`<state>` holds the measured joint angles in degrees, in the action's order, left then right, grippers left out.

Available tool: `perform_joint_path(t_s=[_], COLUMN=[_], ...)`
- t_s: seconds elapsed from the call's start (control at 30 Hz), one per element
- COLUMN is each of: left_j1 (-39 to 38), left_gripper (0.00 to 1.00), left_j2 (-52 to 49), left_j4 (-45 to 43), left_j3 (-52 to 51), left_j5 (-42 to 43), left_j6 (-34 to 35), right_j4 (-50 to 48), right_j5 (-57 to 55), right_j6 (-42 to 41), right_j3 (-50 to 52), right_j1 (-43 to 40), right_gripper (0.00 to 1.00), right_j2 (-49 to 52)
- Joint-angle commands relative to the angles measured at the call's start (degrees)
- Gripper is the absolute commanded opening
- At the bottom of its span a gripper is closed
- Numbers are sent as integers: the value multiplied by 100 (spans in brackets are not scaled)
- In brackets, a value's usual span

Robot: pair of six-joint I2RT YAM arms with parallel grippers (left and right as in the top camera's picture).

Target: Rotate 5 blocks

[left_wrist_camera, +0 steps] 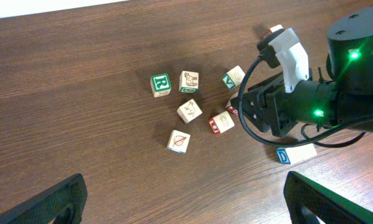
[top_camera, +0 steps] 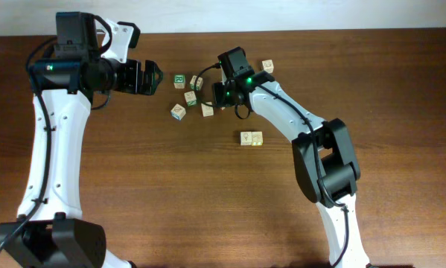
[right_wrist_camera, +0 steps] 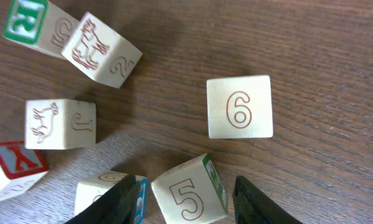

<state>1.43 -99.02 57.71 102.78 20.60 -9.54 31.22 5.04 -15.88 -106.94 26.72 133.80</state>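
Several pale wooden blocks lie in a loose cluster at mid-table. In the right wrist view, a block printed with a green 5 [right_wrist_camera: 189, 190] and one green side sits tilted between my right gripper's [right_wrist_camera: 185, 185] fingers, with a gap on each side, so the gripper is open. A block with a blue side [right_wrist_camera: 102, 194] lies just behind the left finger [right_wrist_camera: 121, 202]. Beyond are a 6 block [right_wrist_camera: 240, 107], a J block [right_wrist_camera: 60, 124], a horse block [right_wrist_camera: 102, 51] and a red Y block [right_wrist_camera: 15, 165]. From overhead the right gripper [top_camera: 220, 99] hides the 5 block. My left gripper [top_camera: 150, 77] hangs open to the cluster's left.
A green-framed R cube [top_camera: 179, 80] marks the cluster's far-left corner. One lone block [top_camera: 267, 66] sits beyond the right arm [top_camera: 282, 112]. A pair of blocks [top_camera: 251, 138], one with a blue D face [left_wrist_camera: 296, 154], rests nearer the front. A cable loops beside the right wrist.
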Motion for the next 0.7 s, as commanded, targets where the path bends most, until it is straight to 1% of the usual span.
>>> perform_joint_path(t_s=[0.0, 0.3, 0.67], left_j1=[24, 24, 24], left_gripper=[99, 99, 99], left_j2=[2, 2, 2], left_j4=[7, 7, 7], left_j3=[136, 136, 136], left_j5=[15, 17, 17], left_j6=[26, 26, 26], right_j4=[-4, -20, -278], right_j5=[50, 46, 9], right_j6=[105, 85, 39], right_j3=[-31, -31, -7], right_j1=[-9, -9, -4], right_gripper=[50, 49, 49], right_j2=[138, 140, 262])
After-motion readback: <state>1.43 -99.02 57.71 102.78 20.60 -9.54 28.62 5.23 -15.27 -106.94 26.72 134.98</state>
